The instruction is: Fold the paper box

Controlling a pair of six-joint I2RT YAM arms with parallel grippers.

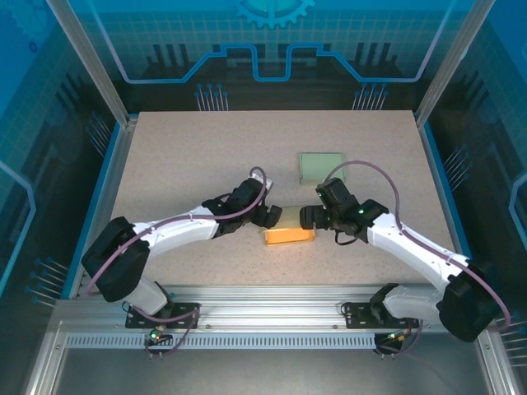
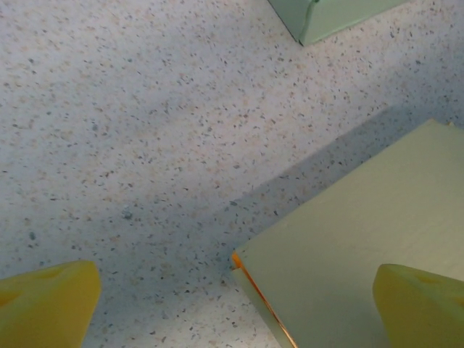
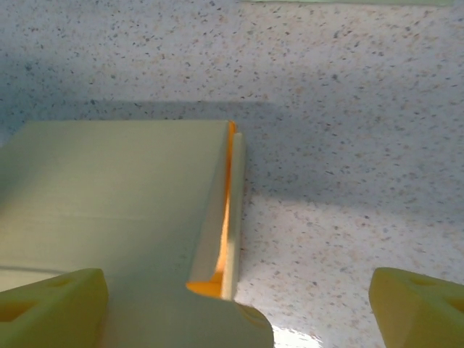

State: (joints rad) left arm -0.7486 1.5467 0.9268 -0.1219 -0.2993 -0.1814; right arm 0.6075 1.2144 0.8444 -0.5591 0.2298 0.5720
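Box [image 1: 289, 234] sits on the table [image 1: 189, 156] between the two grippers: just right of the left gripper [image 1: 268, 216], just left of the right gripper [image 1: 308, 218]. An orange side faces the near edge, with a pale panel on top.

Left gripper: jaws wide, holding nothing. In its wrist view the yellow fingers [image 2: 45, 308] are at the bottom corners. A box corner with a thin orange edge lies between them, and the pale panel runs under or next to the right-hand finger; contact cannot be told.

Right gripper: jaws wide too, nothing clamped. In its wrist view the pale panel lies ahead of the fingers [image 3: 420, 312], toward the left one. A narrow flap [image 3: 233, 217] stands along the panel's right edge, and orange shows through the slit between them.

Progress, my read: partly folded. The main panel looks laid over and the body has shape, but that edge flap is not yet tucked and the seam gapes. Left to do: press the flap in and close up the sides.

Green box [image 1: 319, 167] sits past both grippers, well apart, and looks already formed.
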